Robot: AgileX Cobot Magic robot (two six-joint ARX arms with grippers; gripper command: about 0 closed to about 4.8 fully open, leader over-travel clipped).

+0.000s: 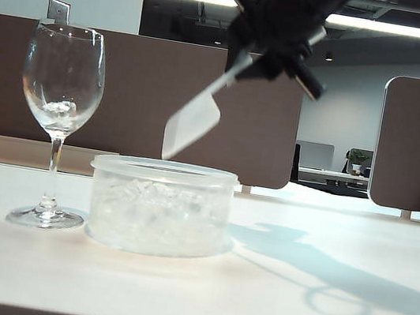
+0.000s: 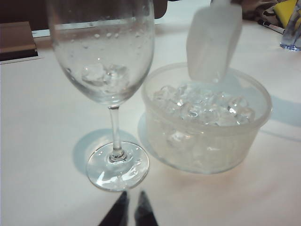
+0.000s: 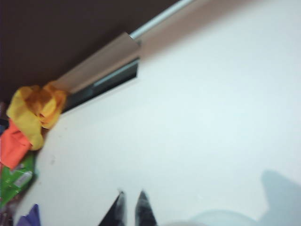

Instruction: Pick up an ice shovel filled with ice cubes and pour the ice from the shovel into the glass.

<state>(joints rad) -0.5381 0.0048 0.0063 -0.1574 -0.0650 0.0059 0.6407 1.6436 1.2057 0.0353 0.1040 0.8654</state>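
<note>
The glass [image 1: 63,86] stands upright on the left of the table with a few ice cubes [image 1: 62,109] in its bowl. In the left wrist view the glass [image 2: 103,52] is close, with the ice cubes [image 2: 104,74] inside. High above the tub, my right gripper [image 1: 252,65] is shut on the ice shovel's thin handle. The ice shovel [image 1: 193,123] hangs slanting down, its scoop [image 2: 214,42] just over the tub's rim; no ice shows in it. My left gripper [image 2: 133,193] is shut and holds nothing, above the table, out of the exterior view. The right gripper [image 3: 130,194] faces bare table.
A round translucent tub [image 1: 160,210] full of ice [image 2: 202,106] sits right of the glass. Brown partitions [image 1: 148,92] close off the back. Crumpled orange and yellow wrappers [image 3: 35,113] and a green packet [image 3: 14,181] lie by the table's far edge. A bluish glass object [image 2: 291,33] stands at a corner.
</note>
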